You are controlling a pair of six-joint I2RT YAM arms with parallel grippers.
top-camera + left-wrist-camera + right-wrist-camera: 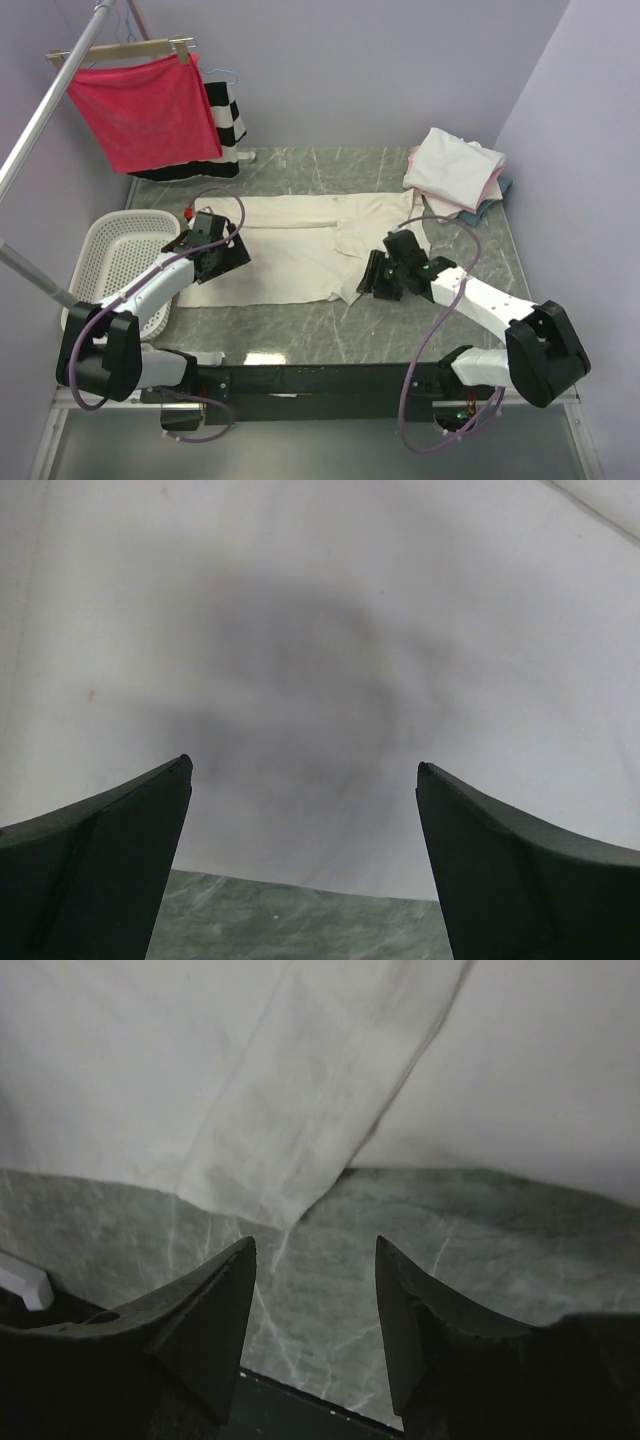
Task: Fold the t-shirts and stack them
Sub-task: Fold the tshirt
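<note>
A cream t-shirt (290, 250) lies spread flat across the middle of the table, one part folded over near its right end. My left gripper (230, 262) hovers over the shirt's left near part. In the left wrist view it stands wide open (303, 770) with nothing between its fingers, and the cream cloth (300, 630) fills that view. My right gripper (372, 282) is at the shirt's right near edge. It is open (315, 1245) over bare marble, just short of a folded flap of the shirt (290, 1110). A stack of folded t-shirts (455, 168), white over pink and blue, sits at the back right.
A white plastic basket (115, 262) stands at the table's left edge beside the left arm. A red cloth on a hanger (145, 108) and a black-and-white striped garment (228, 115) hang at the back left from a metal rail (40, 115). Walls enclose the table's back and sides.
</note>
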